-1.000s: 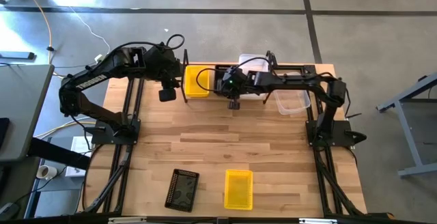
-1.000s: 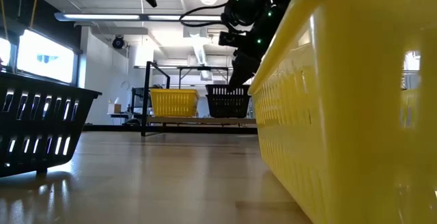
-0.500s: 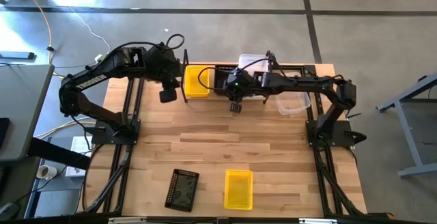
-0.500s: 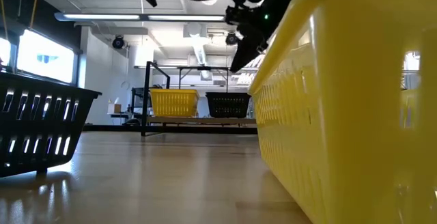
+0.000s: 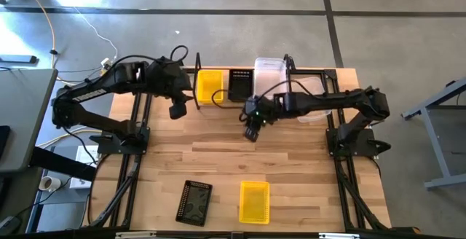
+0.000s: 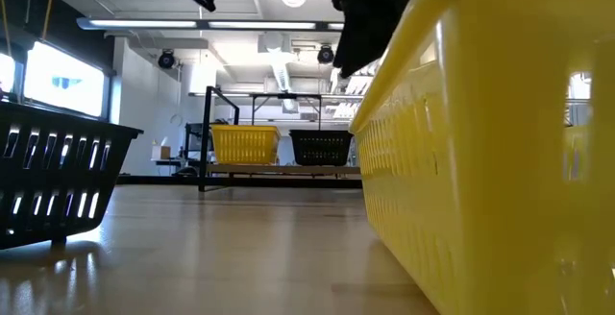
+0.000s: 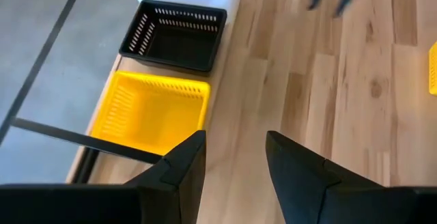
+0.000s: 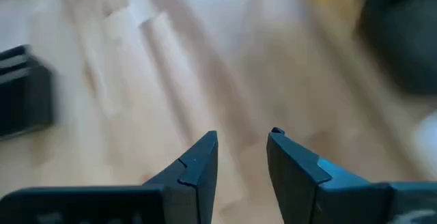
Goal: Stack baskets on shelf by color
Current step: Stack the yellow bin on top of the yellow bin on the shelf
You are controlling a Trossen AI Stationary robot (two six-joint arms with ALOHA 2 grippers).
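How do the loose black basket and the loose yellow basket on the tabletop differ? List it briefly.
Colour: the black basket is dark, the yellow basket bright.
Pose: the black basket lies slightly askew to the table edge; the yellow basket lies square to it.
Shared: both rest open side up on the tabletop, side by side but apart.

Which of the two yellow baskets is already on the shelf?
The yellow basket at the far edge, beside the black basket on the shelf. The other yellow basket lies loose at the near edge.
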